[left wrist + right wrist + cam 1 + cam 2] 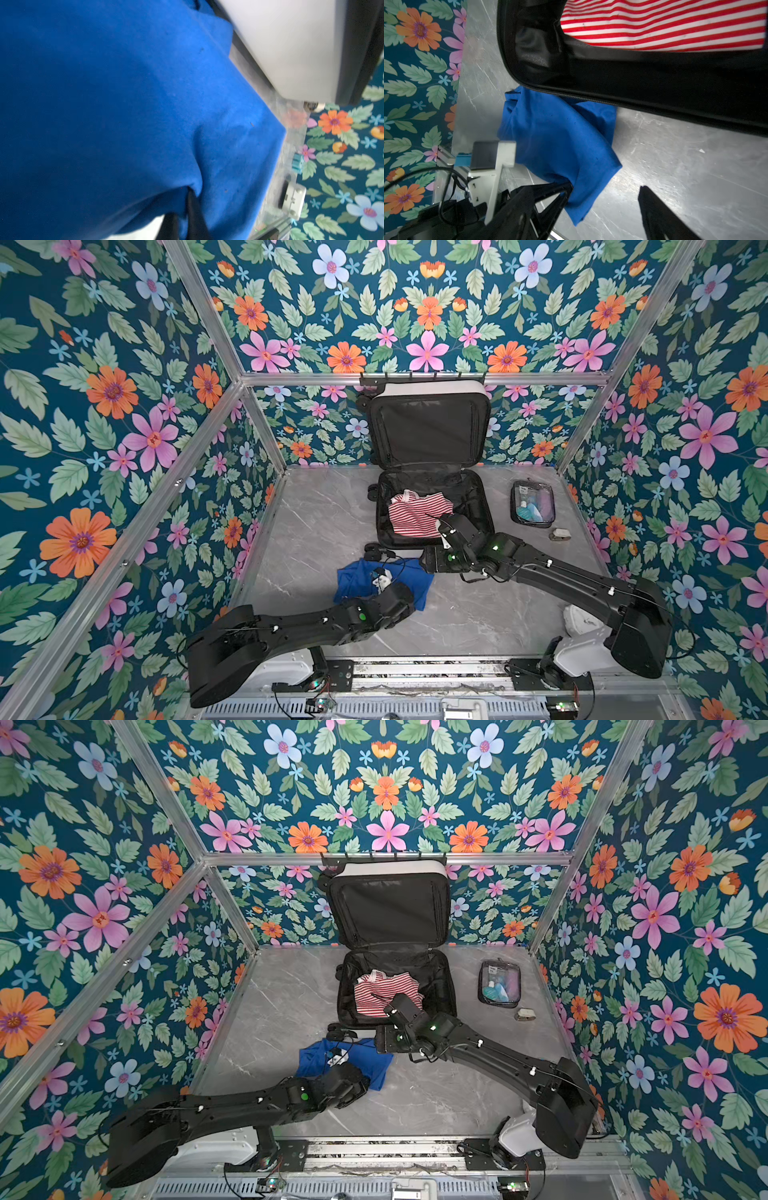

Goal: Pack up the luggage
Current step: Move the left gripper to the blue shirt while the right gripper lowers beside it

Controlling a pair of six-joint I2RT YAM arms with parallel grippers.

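Both top views are lit brightly and evenly; only soft shadows are cast on the table (pixel 316 510). The lining of the luggage (pixel 428 431) is rendered almost black. The left wrist view is smeared by blur across the blue cloth (pixel 124 104). Glare is spread over the table in the right wrist view.

no readable text, no legible labels

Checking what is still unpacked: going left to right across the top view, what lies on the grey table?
Crumpled blue cloth → open white hard-shell suitcase with black lining → clear black-edged toiletry pouch → small pale grey object. The red-and-white striped garment lies inside the suitcase, so it is left out.
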